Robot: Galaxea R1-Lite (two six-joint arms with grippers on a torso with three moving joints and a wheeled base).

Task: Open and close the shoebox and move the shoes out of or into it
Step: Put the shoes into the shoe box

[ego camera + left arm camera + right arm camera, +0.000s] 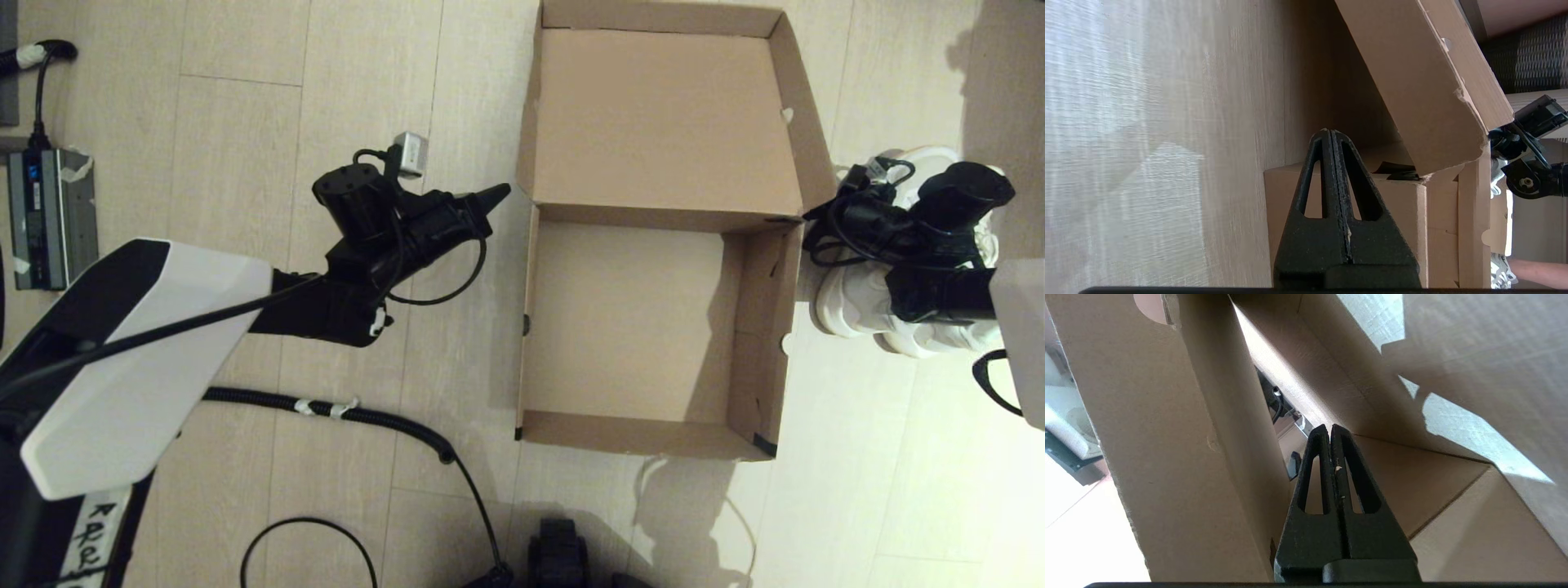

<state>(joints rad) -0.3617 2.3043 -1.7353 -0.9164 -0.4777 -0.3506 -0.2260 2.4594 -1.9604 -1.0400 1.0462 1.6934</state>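
The shoebox (653,327) sits open on the floor (245,122), lid (661,122) folded back, nothing inside. The shoes (849,302) stand on the floor just beside its right wall, partly hidden by the right arm. The left gripper (498,193), fingers pressed together, hovers near the box's left wall; the right gripper (1329,430), also together, is at the right wall

the only writing showing is a strip of handwritten black marks on a white label (91,543) sitting on the robot's left arm at the near left corner of the head view; it is looking like "r a a l", though it is not reading clearly. no other text is showing legibly.
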